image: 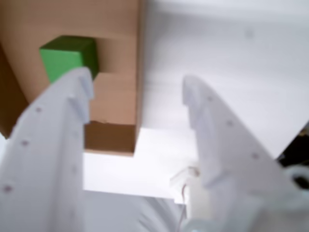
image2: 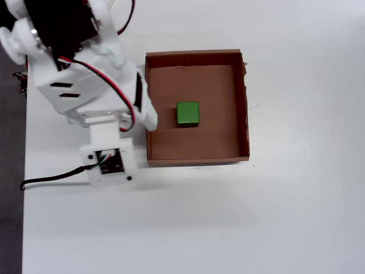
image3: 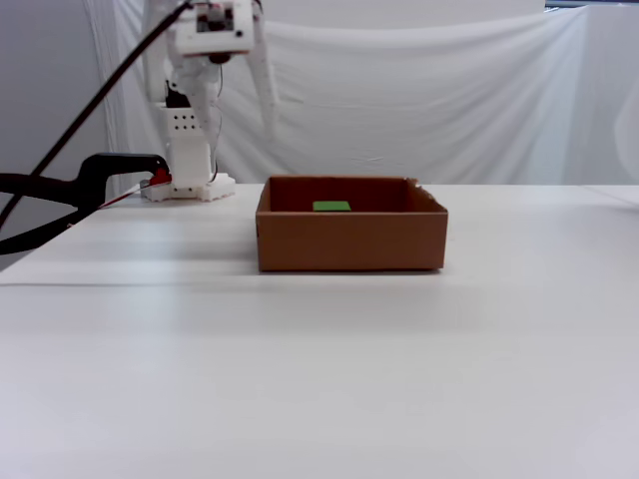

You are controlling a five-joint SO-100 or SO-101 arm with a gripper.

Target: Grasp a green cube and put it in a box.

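Note:
The green cube [image2: 187, 113] lies on the floor of the brown cardboard box [image2: 197, 54], near its middle, with nothing touching it. In the wrist view the cube [image: 67, 58] shows at the upper left on the box floor [image: 116, 96], just past my left fingertip. My gripper [image: 137, 82] is open, its two white fingers spread wide and empty, raised over the box's edge. In the fixed view only the cube's top [image3: 331, 207] shows above the box wall [image3: 349, 239]. The arm [image2: 85, 85] stands to the left of the box in the overhead view.
In the fixed view a black clamp [image3: 100, 175] with a red tip sits at the left beside the arm's base [image3: 190, 185]. A black cable [image2: 45, 181] runs off the table's left edge [image2: 24, 171]. White cloth hangs behind the table.

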